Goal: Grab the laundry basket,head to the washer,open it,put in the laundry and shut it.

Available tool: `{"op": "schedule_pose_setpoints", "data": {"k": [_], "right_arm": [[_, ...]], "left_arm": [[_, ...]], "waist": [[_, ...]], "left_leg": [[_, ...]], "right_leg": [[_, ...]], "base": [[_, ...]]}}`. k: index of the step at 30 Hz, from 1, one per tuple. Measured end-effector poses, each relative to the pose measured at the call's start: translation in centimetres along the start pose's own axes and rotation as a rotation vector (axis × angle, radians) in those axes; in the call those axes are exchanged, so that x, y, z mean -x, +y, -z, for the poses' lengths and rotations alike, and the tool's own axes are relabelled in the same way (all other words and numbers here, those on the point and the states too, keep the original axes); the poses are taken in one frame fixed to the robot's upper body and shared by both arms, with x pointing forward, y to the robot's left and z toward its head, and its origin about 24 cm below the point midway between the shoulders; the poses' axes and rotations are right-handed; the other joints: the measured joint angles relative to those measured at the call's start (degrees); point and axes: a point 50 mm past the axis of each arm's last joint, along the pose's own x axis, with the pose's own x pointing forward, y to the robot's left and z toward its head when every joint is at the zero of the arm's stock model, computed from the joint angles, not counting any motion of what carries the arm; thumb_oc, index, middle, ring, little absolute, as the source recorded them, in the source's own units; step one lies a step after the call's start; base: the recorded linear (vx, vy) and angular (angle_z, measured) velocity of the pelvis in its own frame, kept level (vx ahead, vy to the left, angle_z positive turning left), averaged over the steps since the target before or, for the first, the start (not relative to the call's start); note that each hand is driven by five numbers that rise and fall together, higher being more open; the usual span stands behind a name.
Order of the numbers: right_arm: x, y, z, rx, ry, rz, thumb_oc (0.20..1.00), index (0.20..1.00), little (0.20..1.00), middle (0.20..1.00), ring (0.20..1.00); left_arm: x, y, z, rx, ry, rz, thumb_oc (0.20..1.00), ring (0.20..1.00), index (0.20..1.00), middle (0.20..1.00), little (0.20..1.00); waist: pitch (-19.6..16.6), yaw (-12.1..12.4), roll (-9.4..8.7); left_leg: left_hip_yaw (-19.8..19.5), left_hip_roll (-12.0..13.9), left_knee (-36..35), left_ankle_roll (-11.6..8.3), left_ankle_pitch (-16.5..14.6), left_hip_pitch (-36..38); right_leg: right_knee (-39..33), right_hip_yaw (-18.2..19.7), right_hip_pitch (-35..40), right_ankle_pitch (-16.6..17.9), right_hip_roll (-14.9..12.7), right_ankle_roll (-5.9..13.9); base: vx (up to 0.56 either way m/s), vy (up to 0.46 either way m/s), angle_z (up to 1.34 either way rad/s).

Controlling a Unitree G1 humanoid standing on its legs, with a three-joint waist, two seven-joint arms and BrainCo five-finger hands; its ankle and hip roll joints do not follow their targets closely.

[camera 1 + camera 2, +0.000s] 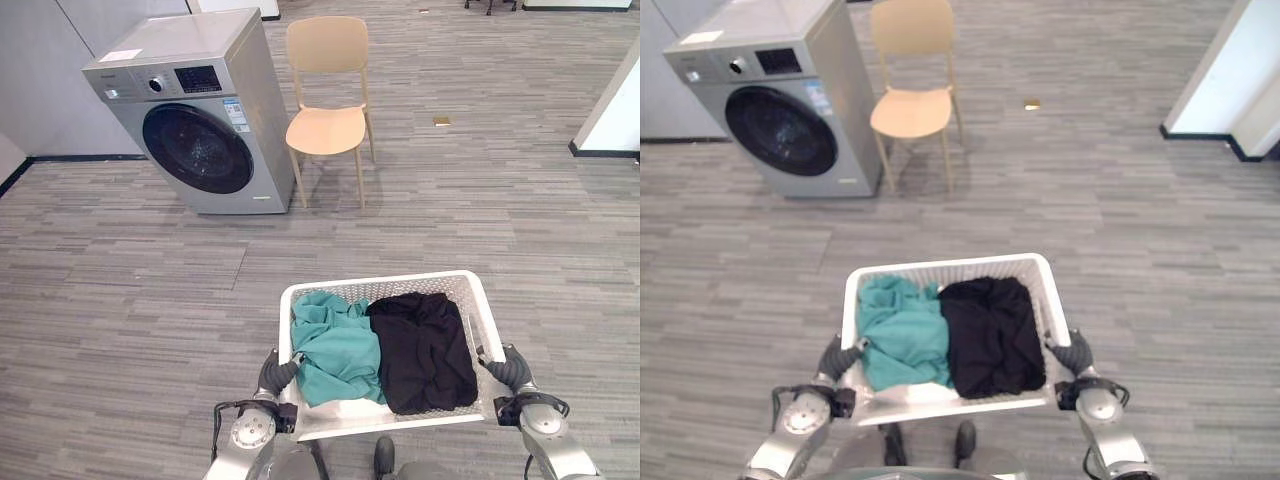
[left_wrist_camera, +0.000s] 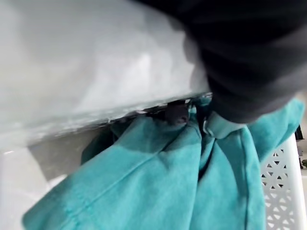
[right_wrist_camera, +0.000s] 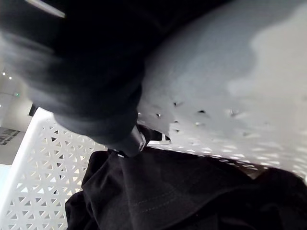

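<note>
At eleven o'clock on the grey striped floor (image 1: 480, 220), a silver front-loading washer (image 1: 185, 110) is seen with its dark round door (image 1: 197, 148) closed. Just beside it, toward three o'clock from the washer, a pale wooden chair (image 1: 328, 100) is placed, with its seat facing the camera. A small brown object (image 1: 441, 121) is seen on the floor further out at two o'clock; what it is cannot be told.

At six o'clock, close to the robot, a white perforated laundry basket (image 1: 470, 300) is held up between the two hands. A teal garment (image 1: 338, 345) is piled in its left half and a black garment (image 1: 425, 350) in its right half, the two touching along the middle. The left hand (image 1: 277, 375) is hooked over the basket's left rim, with fingertips curled inside against the teal cloth. The right hand (image 1: 510, 368) is clamped on the right rim, fingers bent over the edge by the black cloth.
</note>
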Motion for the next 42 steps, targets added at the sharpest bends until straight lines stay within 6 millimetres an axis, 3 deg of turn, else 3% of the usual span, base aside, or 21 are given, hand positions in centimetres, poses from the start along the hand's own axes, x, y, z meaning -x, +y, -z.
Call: {"op": "schedule_pose_setpoints", "data": {"k": [4,7,9,10,14,16,18,20,21,23,26,29,30,31,33,34,35,36,39,40,42], "right_arm": [[0.4,0.3,0.7,0.004,0.028,-0.004,0.2,0.2,0.2,0.2,0.2],[0.4,0.1,0.8,0.007,0.031,0.0,0.2,0.2,0.2,0.2,0.2],[0.5,0.1,1.0,0.005,0.038,0.002,0.2,0.2,0.2,0.2,0.2],[0.8,0.5,1.2,-0.011,0.05,0.001,0.2,0.2,0.2,0.2,0.2],[0.7,1.0,-0.1,-0.023,-0.002,-0.015,0.2,0.2,0.2,0.2,0.2],[0.2,1.9,-1.1,-0.039,-0.036,-0.034,0.2,0.2,0.2,0.2,0.2],[-0.3,2.1,-2.1,-0.04,-0.07,-0.04,0.2,0.2,0.2,0.2,0.2],[-0.2,1.9,-2.0,-0.034,-0.067,-0.038,0.2,0.2,0.2,0.2,0.2],[-0.2,1.9,-2.0,-0.034,-0.067,-0.039,0.2,0.2,0.2,0.2,0.2],[-0.2,1.8,-1.9,-0.022,-0.064,-0.041,0.2,0.2,0.2,0.2,0.2],[0.0,1.8,-0.9,-0.015,-0.022,-0.046,0.2,0.2,0.2,0.2,0.2],[0.2,1.6,-0.3,-0.016,0.0,-0.042,0.2,0.2,0.2,0.2,0.2],[0.5,1.1,0.5,-0.012,0.028,-0.028,0.2,0.2,0.2,0.2,0.2],[0.3,1.0,0.7,-0.014,0.04,-0.023,0.2,0.2,0.2,0.2,0.2],[0.4,0.3,0.9,-0.005,0.045,-0.021,0.2,0.2,0.2,0.2,0.2],[0.5,0.2,0.7,0.0,0.03,-0.025,0.2,0.2,0.2,0.2,0.2],[0.2,-0.1,0.2,0.009,0.009,-0.021,0.2,0.2,0.2,0.2,0.2],[-0.1,-0.2,-0.3,0.008,-0.006,-0.018,0.2,0.2,0.2,0.2,0.2],[-0.5,0.0,-1.0,0.002,-0.031,-0.018,0.2,0.2,0.2,0.2,0.2],[-0.5,0.0,-0.9,0.001,-0.026,-0.015,0.2,0.2,0.2,0.2,0.2],[-0.3,0.2,-0.6,-0.004,-0.015,-0.013,0.2,0.2,0.2,0.2,0.2]], "left_arm": [[-0.1,0.2,0.7,-0.005,0.042,-0.01,0.2,0.2,0.2,0.2,0.2],[-0.1,0.1,0.7,-0.002,0.04,-0.004,0.2,0.2,0.2,0.2,0.2],[-0.2,0.0,0.5,-0.004,0.036,0.001,0.2,0.2,0.2,0.2,0.2],[-0.5,0.3,0.3,-0.016,0.034,-0.004,0.2,0.2,0.2,0.2,0.2],[-0.8,1.8,-1.2,-0.078,-0.02,-0.017,0.2,0.2,0.2,0.2,0.2],[-0.8,2.5,-1.6,-0.076,-0.038,-0.055,0.2,0.2,0.2,0.2,0.2],[-0.8,3.2,-1.9,-0.075,-0.054,-0.088,0.2,0.2,0.2,0.2,0.2],[-0.7,3.2,-2.4,-0.077,-0.079,-0.083,0.2,0.2,0.2,0.2,0.2],[-0.6,3.2,-2.2,-0.077,-0.071,-0.083,0.2,0.2,0.2,0.2,0.2],[-0.3,2.7,-1.2,-0.055,-0.033,-0.084,0.2,0.2,0.2,0.2,0.2],[-0.2,2.3,-0.2,-0.036,0.005,-0.076,0.2,0.2,0.2,0.2,0.2],[0.1,1.8,0.2,-0.029,0.016,-0.061,0.2,0.2,0.2,0.2,0.2],[0.1,1.0,0.2,-0.018,0.014,-0.04,0.2,0.2,0.2,0.2,0.2],[0.0,0.8,0.3,-0.011,0.018,-0.038,0.2,0.2,0.2,0.2,0.2],[-0.1,0.2,0.4,-0.01,0.026,-0.015,0.2,0.2,0.2,0.2,0.2],[0.1,0.1,0.6,-0.007,0.03,-0.016,0.2,0.2,0.2,0.2,0.2],[0.5,-0.2,1.0,0.017,0.04,-0.023,0.2,0.2,0.2,0.2,0.2],[0.4,-0.1,0.7,0.013,0.027,-0.021,0.2,0.2,0.2,0.2,0.2],[0.1,0.4,0.0,0.006,0.002,-0.03,0.2,0.2,0.2,0.2,0.2],[0.0,0.3,0.0,0.007,0.001,-0.029,0.2,0.2,0.2,0.2,0.2],[-0.1,0.2,0.0,0.007,0.005,-0.025,0.2,0.2,0.2,0.2,0.2]], "waist": [[0.2,0.7,0.74],[0.6,1.5,-0.42],[0.4,1.3,-0.41],[0.0,1.0,-1.61],[-0.2,1.0,-2.57],[0.3,1.7,-1.61],[1.5,0.9,0.72],[1.6,0.1,0.43],[1.6,0.1,0.16],[1.9,-0.1,0.02],[2.0,-0.9,-0.12],[1.8,-2.2,0.23],[1.2,-1.5,1.47],[1.2,-1.9,1.49],[1.1,-2.1,1.47],[0.8,-1.4,0.95],[0.1,-1.1,1.92],[-0.1,-0.9,2.4],[0.5,-0.1,0.32],[0.8,0.1,-0.93],[0.7,0.1,-0.61]], "left_leg": [[-4.2,-0.4,-6.9,2.06,4.2,-3.1],[-3.1,-1.5,0.0,2.6,5.1,-3.9],[-2.2,-2.6,4.7,5.47,6.0,-3.1],[-1.9,-4.9,6.8,8.9,5.6,-2.2],[-1.7,-9.8,0.8,11.53,3.5,3.4],[-2.4,-11.0,-1.2,14.64,0.9,8.7],[-4.9,-10.7,-5.1,11.79,0.8,13.6],[-4.6,-11.5,-6.3,11.08,-1.2,15.9],[-4.0,-12.1,-6.4,11.07,-1.2,16.6],[-3.1,-13.2,-6.5,9.08,-5.8,19.7],[-3.7,-14.1,-5.8,8.7,-8.6,23.6],[-6.4,-13.8,-5.8,6.39,-11.2,28.6],[-8.1,-11.6,-3.1,4.6,-13.2,31.3],[-9.4,-11.0,1.0,3.68,-13.1,30.6],[-8.1,-8.3,21.7,0.98,-11.1,22.9],[-7.9,-7.5,27.1,0.32,-11.8,20.5],[-8.1,-5.5,30.4,-0.05,-12.1,17.5],[-6.9,-3.4,34.5,0.66,-12.5,13.7],[-3.7,-3.6,27.3,1.27,-12.5,9.0],[-3.4,-4.4,17.7,1.95,-11.3,7.6],[-3.8,-5.1,4.0,1.32,-6.4,6.7]], "right_leg": [[0.1,1.5,5.4,-2.9,1.5,-0.01],[0.1,3.9,12.1,-7.3,-1.9,2.55],[0.7,4.2,14.9,-8.8,-3.6,3.97],[9.3,3.3,12.1,-10.2,-6.6,4.52],[40.5,4.2,-2.8,-7.3,-14.1,4.54],[44.5,5.6,-9.5,-9.5,-14.5,3.52],[43.3,8.2,-16.9,-11.9,-9.3,3.87],[39.3,8.0,-22.6,-11.7,-7.1,4.27],[36.5,7.7,-24.4,-11.3,-7.2,4.37],[23.3,1.3,-30.1,-8.8,-7.1,5.26],[13.0,1.3,-32.4,-3.2,-6.6,5.62],[13.1,1.6,-30.2,-1.7,-7.0,5.2],[16.6,1.3,-28.4,4.5,-6.3,1.69],[18.0,0.8,-27.5,4.5,-6.6,1.68],[14.6,-0.9,-21.7,5.1,-6.5,0.46],[12.9,0.3,-19.4,8.1,-6.4,-1.82],[11.2,0.4,-16.8,7.1,-3.9,-5.38],[9.1,0.9,-15.1,6.3,-2.6,-6.38],[4.3,2.3,-9.8,7.5,-2.2,-5.1],[1.1,3.1,-6.7,6.5,-1.8,-4.65],[0.1,2.4,-4.7,4.9,-1.3,-4.1]], "base": [[0.44,0.172,-0.23],[0.8,0.373,-0.6],[0.36,0.264,-0.2],[0.31,0.309,0.03],[0.28,0.243,0.04],[0.46,0.263,-0.1],[0.28,0.101,0.41],[0.26,0.027,0.52],[0.4,0.004,0.37],[0.48,-0.049,0.27],[0.35,-0.077,0.27],[0.39,-0.154,0.55],[0.44,-0.277,0.86],[0.43,-0.28,0.96],[0.15,-0.134,0.64],[0.32,-0.202,-0.04],[0.24,-0.136,-0.25],[0.23,-0.083,-0.35],[0.24,-0.012,-0.34],[0.3,0.038,-0.3],[0.21,0.027,-0.21]]}}
